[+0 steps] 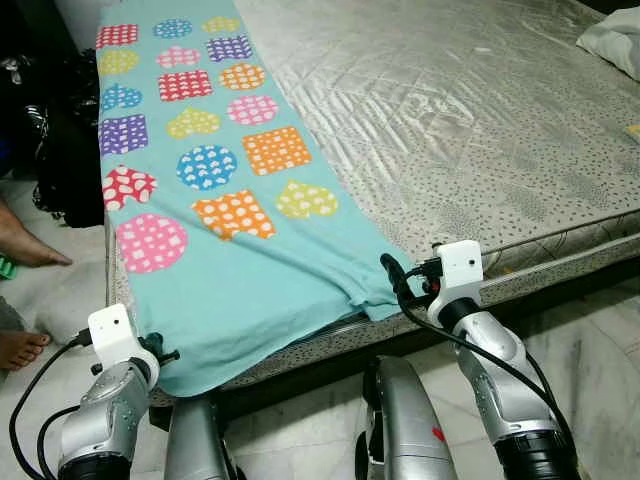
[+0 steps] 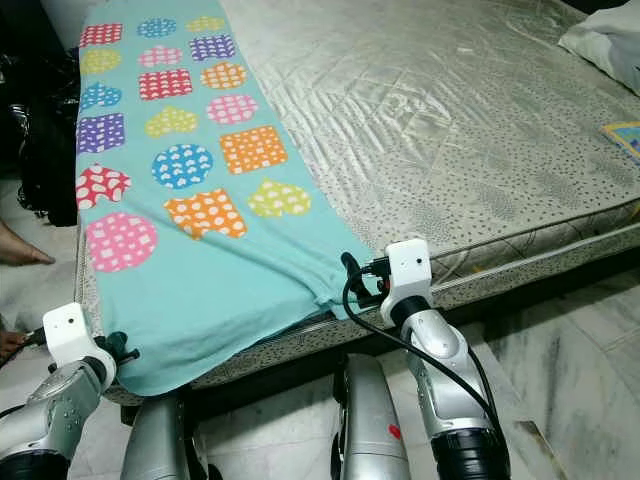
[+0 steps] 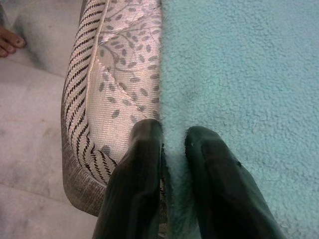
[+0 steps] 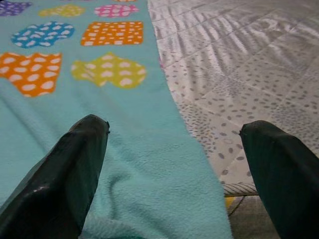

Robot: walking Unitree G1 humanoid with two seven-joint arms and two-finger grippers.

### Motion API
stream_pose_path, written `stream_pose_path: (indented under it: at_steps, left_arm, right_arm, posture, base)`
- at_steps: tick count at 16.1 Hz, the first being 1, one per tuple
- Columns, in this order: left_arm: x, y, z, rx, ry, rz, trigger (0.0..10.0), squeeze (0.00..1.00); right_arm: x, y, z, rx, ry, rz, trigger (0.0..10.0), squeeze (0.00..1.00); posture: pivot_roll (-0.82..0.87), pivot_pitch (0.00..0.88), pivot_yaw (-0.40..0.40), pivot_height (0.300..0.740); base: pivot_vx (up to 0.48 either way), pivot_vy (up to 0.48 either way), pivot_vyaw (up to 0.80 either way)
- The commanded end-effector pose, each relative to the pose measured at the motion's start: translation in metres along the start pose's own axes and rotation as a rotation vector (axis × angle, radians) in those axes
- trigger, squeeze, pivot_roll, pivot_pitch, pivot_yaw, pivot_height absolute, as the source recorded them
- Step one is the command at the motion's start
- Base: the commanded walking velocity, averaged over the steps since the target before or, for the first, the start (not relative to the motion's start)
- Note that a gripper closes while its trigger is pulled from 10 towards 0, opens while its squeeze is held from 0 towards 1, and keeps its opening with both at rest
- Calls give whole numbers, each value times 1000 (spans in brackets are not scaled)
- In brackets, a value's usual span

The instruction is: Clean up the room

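A wide mattress (image 1: 470, 110) with a quilted, leaf-printed silver cover took up most of the scene, and along its left side lay a long turquoise fleece blanket (image 1: 230, 270) printed with dotted hearts, squares and circles in many colours, its near end hanging a little over the mattress edge. A white pillow (image 1: 612, 42) sat at the far right corner of the bed. A dark pile of bags (image 1: 55, 130) stood on the pale floor (image 1: 60, 290) to the left of the bed, and a person's bare feet (image 1: 22, 245) rested on that floor just beside it. The left gripper (image 3: 172, 144) was at the blanket's near left corner, its two black fingers drawn almost together with a fold of the fleece pinched between them, right at the mattress edge. The right gripper (image 4: 174, 144) was at the blanket's near right corner, its fingers spread wide apart and holding nothing, one fingertip over the fleece and the other over the bare mattress cover.
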State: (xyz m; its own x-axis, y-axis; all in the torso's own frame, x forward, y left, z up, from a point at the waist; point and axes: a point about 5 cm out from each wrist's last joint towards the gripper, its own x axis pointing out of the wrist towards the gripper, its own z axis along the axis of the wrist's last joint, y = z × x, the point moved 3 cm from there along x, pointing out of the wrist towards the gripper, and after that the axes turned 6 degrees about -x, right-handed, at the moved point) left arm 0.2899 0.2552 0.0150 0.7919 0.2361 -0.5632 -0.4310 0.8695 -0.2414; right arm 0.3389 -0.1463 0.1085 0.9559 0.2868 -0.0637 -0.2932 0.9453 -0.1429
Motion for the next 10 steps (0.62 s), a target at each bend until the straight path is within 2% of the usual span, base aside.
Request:
stream_pose_path:
  at_steps: [1,4,6,10]
  left_arm:
    - [1,8,-10,4,40,17,0,0]
    - [2,5,-10,10,41,-4,0,0]
    - [2,3,-10,9,41,-17,0,0]
    - [-5,2,-10,27,45,-46,0,0]
  right_arm:
    - [-4,12,4,57,-11,103,10000,0]
    - [-17,35,-3,103,39,303,10000,0]
    - [-23,44,-9,114,79,380,10000,0]
    - [-29,45,-13,72,108,406,10000,0]
  posture:
    - [-117,137,-8,526]
    - [-119,138,-8,526]
    - [-119,138,-8,526]
    - [-121,140,-8,526]
  base:
    - [0,0,0]
    - [0,0,0]
    - [0,0,0]
    - [0,0,0]
